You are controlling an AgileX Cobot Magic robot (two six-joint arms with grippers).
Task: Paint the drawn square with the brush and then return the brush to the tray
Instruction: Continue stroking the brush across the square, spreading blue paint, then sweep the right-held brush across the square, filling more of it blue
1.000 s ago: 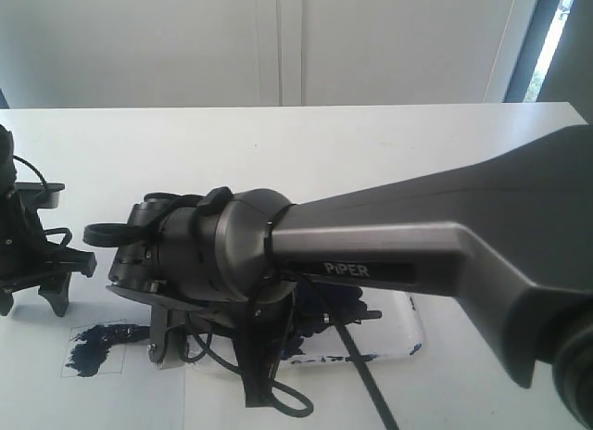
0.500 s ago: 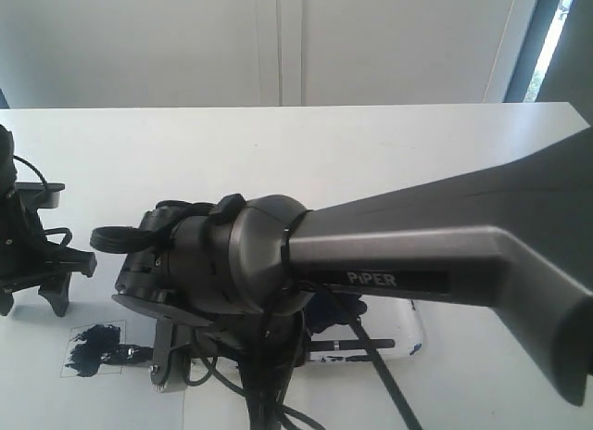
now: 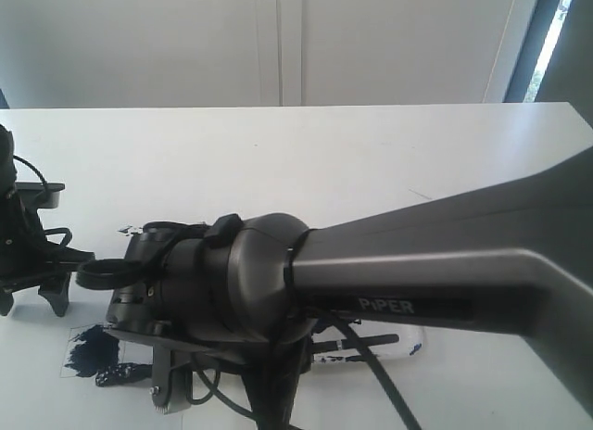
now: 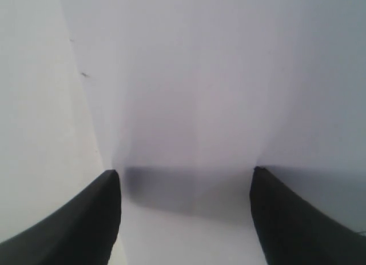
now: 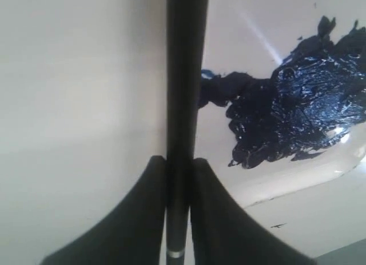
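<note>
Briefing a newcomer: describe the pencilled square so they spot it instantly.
On the white table, a white paper sheet lies at the exterior view's lower left. The drawn square is the thin pencilled outline on it, partly filled with dark blue paint; the other blue blotch lies in a rimmed white tray, unoutlined.

The place looks like a robotics lab or test room, not a home. A plain white table stands before bare white wall panels, with a dark window frame at one side. Two dark robot arms work over it. The nearer arm is marked "PiPER". A white tray is smeared with dark blue paint.
</note>
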